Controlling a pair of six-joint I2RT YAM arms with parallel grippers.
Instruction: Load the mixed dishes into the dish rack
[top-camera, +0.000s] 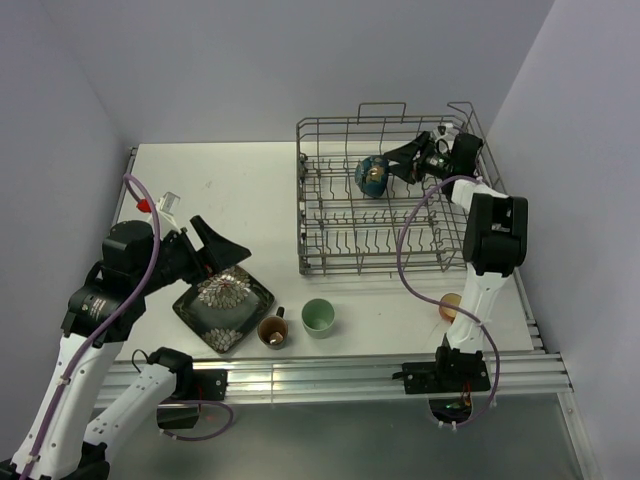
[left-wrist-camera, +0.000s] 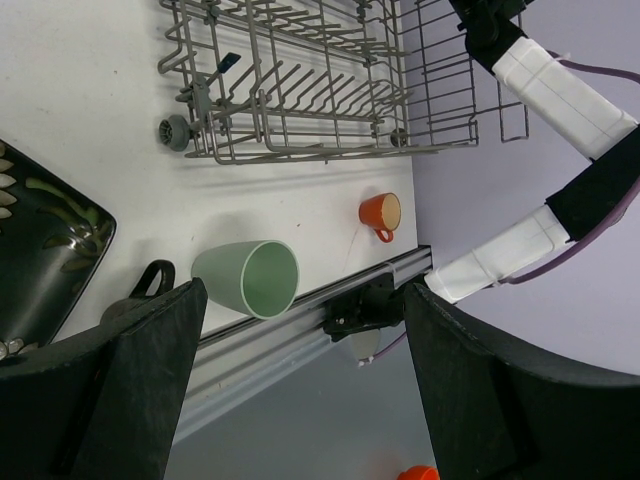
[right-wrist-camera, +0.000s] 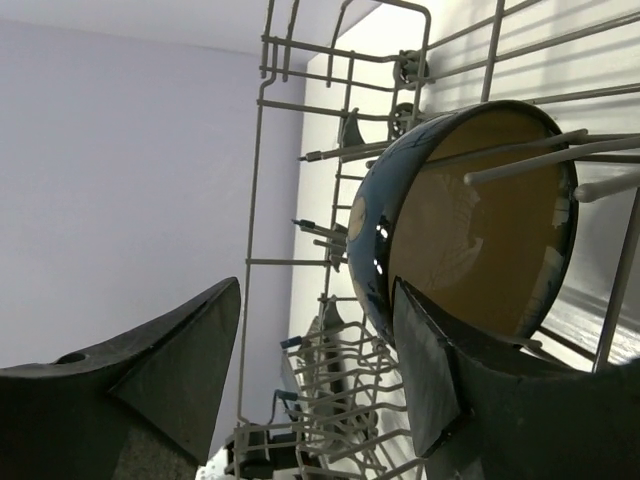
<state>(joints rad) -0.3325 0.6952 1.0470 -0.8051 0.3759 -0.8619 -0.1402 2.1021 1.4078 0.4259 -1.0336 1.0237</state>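
Inside the rack (top-camera: 380, 120), the bowl (top-camera: 372, 176) stands on edge just beyond the right gripper (top-camera: 398, 166), whose jaws are spread and empty. The plate (top-camera: 225, 312) lies under the open, empty left gripper (top-camera: 222, 245).

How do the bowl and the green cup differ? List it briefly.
Place: the bowl sits in the rack; the green cup stands on the table.
Pose: the bowl is tipped on edge; the green cup is upright.
Colour: the bowl is dark outside, brown inside; the green cup is pale green throughout.
Both are open vessels with no handle showing.
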